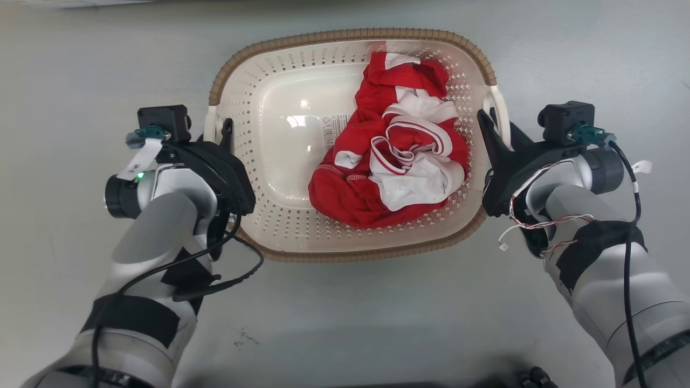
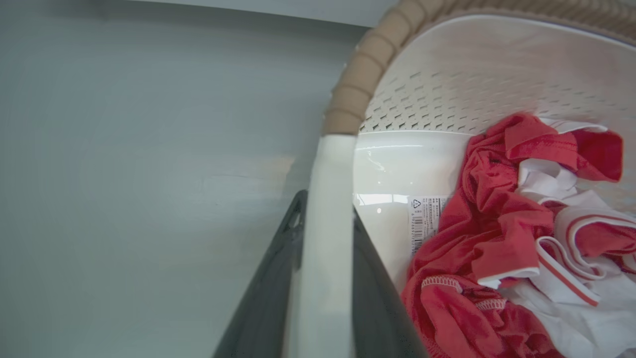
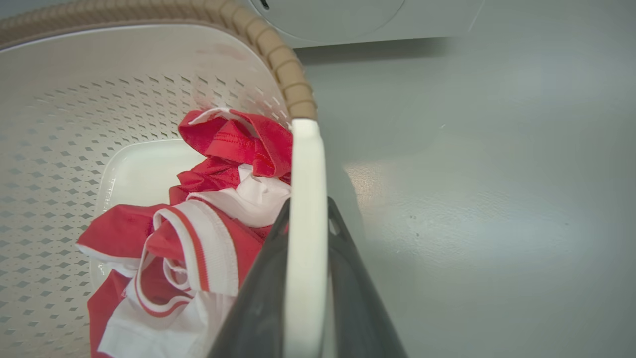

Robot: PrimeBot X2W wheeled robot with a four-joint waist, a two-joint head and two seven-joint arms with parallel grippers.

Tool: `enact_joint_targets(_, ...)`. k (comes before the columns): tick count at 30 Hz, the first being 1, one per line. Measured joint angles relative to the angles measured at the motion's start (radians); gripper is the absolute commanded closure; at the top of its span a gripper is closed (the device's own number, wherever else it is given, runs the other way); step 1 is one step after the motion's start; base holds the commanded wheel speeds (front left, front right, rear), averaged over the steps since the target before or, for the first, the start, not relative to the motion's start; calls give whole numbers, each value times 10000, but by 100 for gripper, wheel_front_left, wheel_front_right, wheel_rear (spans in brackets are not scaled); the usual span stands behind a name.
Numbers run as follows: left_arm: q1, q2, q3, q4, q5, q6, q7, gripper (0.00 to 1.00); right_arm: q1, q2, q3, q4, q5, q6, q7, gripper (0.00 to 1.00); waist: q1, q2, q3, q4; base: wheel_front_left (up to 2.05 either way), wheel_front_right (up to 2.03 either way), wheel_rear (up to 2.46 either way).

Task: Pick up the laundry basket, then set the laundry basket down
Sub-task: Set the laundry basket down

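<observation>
Colours: laundry basket [image 1: 253, 102] cream-white, walls diamond-perforated, base plain and glossy. Rim [image 1: 345, 35] tan-brown, woven look. Loop handles [image 1: 500, 108] white, one between each hand's fingers. Left hand [image 1: 226, 129] and right hand [image 3: 308, 204]: fingers dark grey-black. Garment [image 1: 377, 156], inward of right hand: red, white panels, red-and-white striped trim. Floor [image 1: 81, 64] pale grey.

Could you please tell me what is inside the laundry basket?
The laundry basket holds a crumpled red and white garment, heaped toward the robot's right side. A printed label shows on the bare bottom beside it. Anything under the garment is covered.
</observation>
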Motion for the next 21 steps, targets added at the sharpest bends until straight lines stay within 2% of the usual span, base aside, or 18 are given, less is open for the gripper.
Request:
enact_joint_targets(1,-13,27,2,23,-2,-65,27,0,-9,-4,8,0,0,0,-2,0,0,0,-6,3,0,0,0)
enact_joint_targets(5,-39,280,29,94,-36,-107,40,0,-21,-192,33,13,-2,-2,-10,0,0,0,-35,15,0,0,0)
enact_joint_targets(21,395,238,-134,238,-69,-307,-211,0,686,-84,8,-155,48,0,-13,0,0,0,-1002,87,0,0,0)
